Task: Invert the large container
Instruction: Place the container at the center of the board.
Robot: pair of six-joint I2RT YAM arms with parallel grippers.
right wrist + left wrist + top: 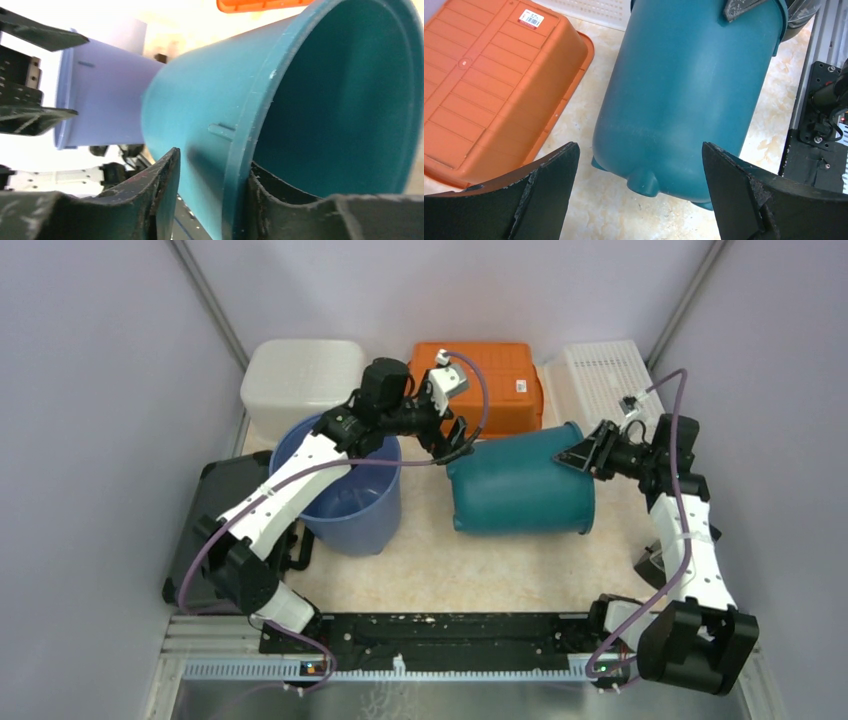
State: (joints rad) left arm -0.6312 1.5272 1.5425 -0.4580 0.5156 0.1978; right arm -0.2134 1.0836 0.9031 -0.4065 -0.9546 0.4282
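Enclosure: pale lilac-grey walls (90, 390) on three sides, with a metal post (205, 300) running up each back corner. The table (480, 575) has a beige, marbled top that looks worn. A black rail (450, 635) runs along the near edge between the two arm bases.

Back row, left to right:
- white bin (300, 380)
- orange crate (495, 385), ribbed bottom facing up, with a sticker on it
- white lattice tray (605, 380)

A black case (215, 515) sits at the far left edge. A blue bucket (350, 495) stands upright, left of centre.

Large teal container (520, 485): lying on its side on the table, right of centre. Its mouth faces right and its footed base faces left, near the blue bucket but not touching it.

Left gripper (458, 443): fingers spread wide and holding nothing. It hovers just off the container's base end.

Right gripper (580, 457): at the container's rim, with one finger inside the mouth and one outside against the wall. The fingers straddle the rim, but I cannot tell whether they pinch it or sit slack.
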